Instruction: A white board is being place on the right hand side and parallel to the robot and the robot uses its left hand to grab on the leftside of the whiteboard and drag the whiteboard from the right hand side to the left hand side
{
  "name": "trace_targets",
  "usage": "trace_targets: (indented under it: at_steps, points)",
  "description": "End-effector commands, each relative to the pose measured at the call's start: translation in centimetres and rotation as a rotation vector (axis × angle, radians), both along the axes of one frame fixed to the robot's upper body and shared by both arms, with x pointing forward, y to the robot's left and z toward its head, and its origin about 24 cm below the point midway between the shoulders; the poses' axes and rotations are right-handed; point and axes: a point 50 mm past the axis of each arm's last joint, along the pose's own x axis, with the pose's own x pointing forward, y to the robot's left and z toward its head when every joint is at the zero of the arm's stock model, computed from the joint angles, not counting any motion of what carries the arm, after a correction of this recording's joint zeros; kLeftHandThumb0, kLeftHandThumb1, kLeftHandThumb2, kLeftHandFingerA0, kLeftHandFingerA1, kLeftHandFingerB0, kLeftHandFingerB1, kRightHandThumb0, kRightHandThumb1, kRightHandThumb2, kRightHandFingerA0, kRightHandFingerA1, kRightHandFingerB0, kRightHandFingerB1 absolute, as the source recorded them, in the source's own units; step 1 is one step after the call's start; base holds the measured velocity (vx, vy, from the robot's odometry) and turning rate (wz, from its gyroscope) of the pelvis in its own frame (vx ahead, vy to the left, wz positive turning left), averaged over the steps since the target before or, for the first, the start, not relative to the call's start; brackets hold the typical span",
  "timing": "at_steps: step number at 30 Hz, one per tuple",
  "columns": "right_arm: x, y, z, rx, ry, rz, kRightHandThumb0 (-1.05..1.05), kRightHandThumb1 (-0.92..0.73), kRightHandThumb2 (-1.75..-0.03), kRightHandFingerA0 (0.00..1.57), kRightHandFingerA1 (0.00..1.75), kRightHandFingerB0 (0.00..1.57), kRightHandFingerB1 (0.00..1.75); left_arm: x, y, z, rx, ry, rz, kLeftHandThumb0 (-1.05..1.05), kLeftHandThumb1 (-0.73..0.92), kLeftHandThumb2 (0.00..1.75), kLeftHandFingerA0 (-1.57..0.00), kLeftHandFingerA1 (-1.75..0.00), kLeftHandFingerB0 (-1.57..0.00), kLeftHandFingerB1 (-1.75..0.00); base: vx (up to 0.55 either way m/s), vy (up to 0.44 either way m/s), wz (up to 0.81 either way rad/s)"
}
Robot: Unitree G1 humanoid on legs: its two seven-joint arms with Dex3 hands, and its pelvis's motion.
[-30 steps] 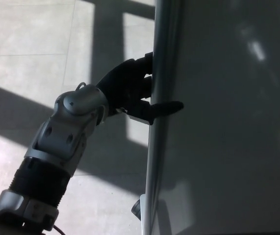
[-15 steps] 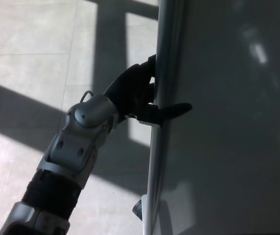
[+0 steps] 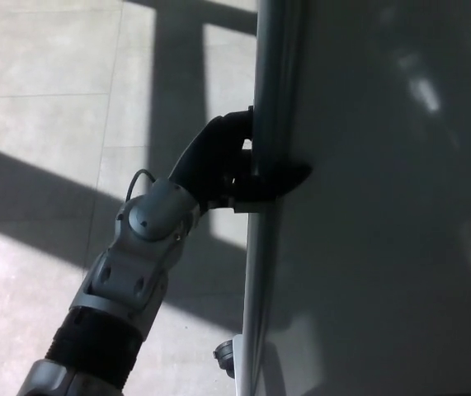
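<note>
The left hand [image 3: 233, 165] was clamped on the whiteboard [image 3: 383, 206] at its left edge, thumb across the front face, fingers behind the frame. On that smooth frame the hold could slide off, and the caster [image 3: 227, 356] might snag the floor [image 3: 45, 107].

Strong sunlight made bright patches on floor [image 3: 45, 49], broad dark shadows crossed it; whiteboard [image 3: 383, 206] face dim, faint blurred glare.

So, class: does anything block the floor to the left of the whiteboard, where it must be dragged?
Nothing visible does. The black left hand already grips the large grey-white whiteboard by its metal left edge, and the pale tiled floor leftward shows only sunlight and shadow.
</note>
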Motion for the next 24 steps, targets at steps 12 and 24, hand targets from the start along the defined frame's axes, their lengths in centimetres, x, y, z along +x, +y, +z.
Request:
trace_targets:
  at_steps: [12, 24]
  points:
    - [0.3, -0.8, 0.7, -0.032, -0.022, -0.011, -0.81, -0.74, -0.62, 0.88, 0.92, 0.47, 0.52, -0.7, 7.6, -0.6, 0.109, 0.077, -0.079, -0.07, 0.80, 0.64, -0.93, -0.65, -0.85, -0.65, 0.00, 0.000, 0.00]
    - [0.6, -0.7, 0.8, -0.039, -0.025, -0.001, -0.81, -0.75, -0.62, 0.87, 0.91, 0.49, 0.54, -0.5, 13.8, 1.4, 0.337, 0.205, -0.247, -0.12, 0.71, 0.61, -0.98, -0.80, -1.01, -0.66, 0.00, 0.000, 0.00]
